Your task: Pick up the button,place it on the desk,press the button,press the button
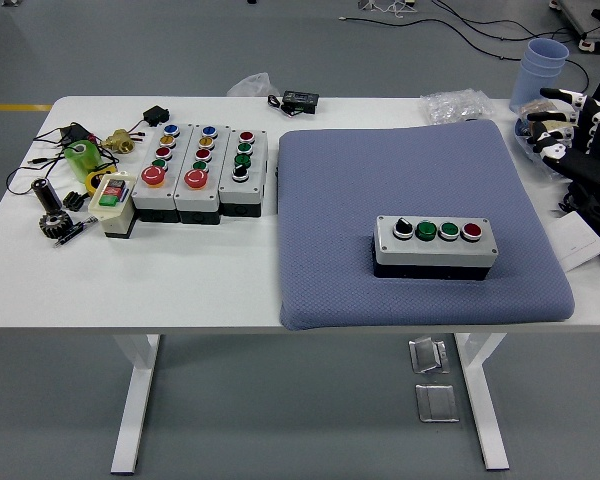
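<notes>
A grey four-button box lies on the blue-grey pad, near its front right part. Its top carries a black-and-white knob, two green buttons and a red button. My right hand hovers at the far right edge, well above and behind the box, fingers spread and holding nothing. It partly hides the plate behind it. The left arm does not show.
Three more button boxes stand at the table's back left, beside a small yellow switch box, a green tape roll, cables and a gear. Blue cups, a plastic bag and a black adapter sit along the back.
</notes>
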Tool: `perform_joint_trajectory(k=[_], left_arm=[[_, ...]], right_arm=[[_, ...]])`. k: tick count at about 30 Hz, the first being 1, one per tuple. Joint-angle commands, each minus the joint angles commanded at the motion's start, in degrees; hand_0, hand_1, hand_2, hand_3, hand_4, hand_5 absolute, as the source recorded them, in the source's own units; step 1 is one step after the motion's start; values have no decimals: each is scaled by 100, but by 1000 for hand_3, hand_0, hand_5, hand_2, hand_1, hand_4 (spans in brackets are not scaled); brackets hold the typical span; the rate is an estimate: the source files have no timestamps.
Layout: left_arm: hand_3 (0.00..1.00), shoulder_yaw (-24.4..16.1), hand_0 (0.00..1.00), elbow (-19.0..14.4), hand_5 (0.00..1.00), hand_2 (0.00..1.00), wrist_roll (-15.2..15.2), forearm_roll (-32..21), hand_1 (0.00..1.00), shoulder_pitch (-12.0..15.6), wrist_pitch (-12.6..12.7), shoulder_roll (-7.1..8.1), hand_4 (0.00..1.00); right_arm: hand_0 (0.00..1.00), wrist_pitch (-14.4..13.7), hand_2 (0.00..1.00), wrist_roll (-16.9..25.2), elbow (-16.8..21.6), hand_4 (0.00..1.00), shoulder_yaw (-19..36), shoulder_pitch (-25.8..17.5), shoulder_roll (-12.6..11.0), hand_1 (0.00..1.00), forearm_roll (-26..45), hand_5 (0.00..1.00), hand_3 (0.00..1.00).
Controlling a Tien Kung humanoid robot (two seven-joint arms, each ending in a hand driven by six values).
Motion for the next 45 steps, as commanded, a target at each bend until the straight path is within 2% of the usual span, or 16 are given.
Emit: perform_joint_trajectory(k=[6,8,23,45], left_arm=[[431,-69,531,0,504,417,14,93,420,-6,-8,0,249],[431,-60,531,0,504,417,8,50,420,-12,-2,0,249],[431,-16,530,0,505,418,-1,-38,420,-35,5,0,249],[434,28,530,0,506,417,2,-73,420,-29,3,0,248]], right_arm=[[730,2,786,24,-4,649,64,-162,-33,709,1433,283,817],[730,5,786,17,5,649,52,-174,-42,709,1619,283,817],[750,55,796,-21,67,651,-168,-208,6,724,1670,316,815],[766,53,803,46,141,657,-113,-251,-22,735,1754,319,818]])
